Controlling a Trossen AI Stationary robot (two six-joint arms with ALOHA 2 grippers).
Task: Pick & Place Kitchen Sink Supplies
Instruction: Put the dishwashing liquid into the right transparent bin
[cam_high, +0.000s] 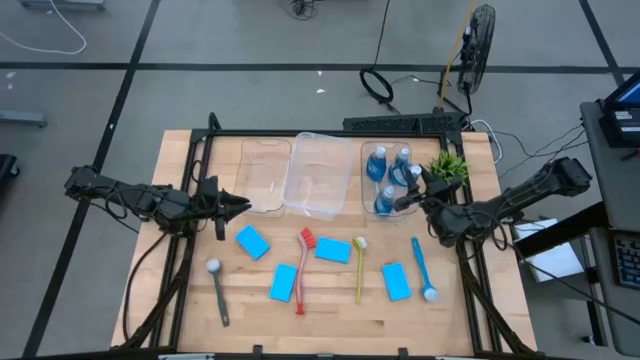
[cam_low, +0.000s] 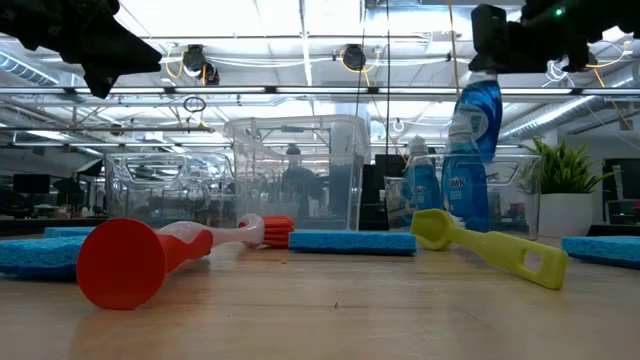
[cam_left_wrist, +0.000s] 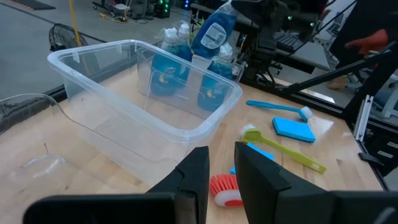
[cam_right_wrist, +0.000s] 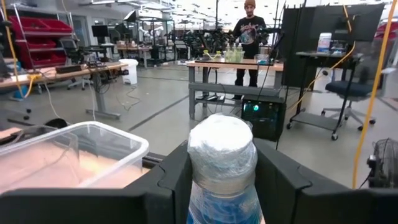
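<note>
Right pincer (cam_right_wrist: 221, 186): clamped on the foil top of a blue bottle (cam_low: 478, 115), held upright above the right bin (cam_high: 372, 205) holding three bottles. Left pincer (cam_left_wrist: 221, 177): slightly apart, empty, beside the left bin (cam_high: 262, 180); sponges and brushes lie nearer.

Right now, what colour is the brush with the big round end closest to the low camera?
Red: the brush shows best in the low view.

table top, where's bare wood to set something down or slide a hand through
Bare wood runs along the near edge of the table, below the sponges and brushes, and in the left strip beside the grey brush. The middle row is crowded from the red brush to the blue brush. The right bin is filling with bottles; the right claw holds a bottle above it.
</note>
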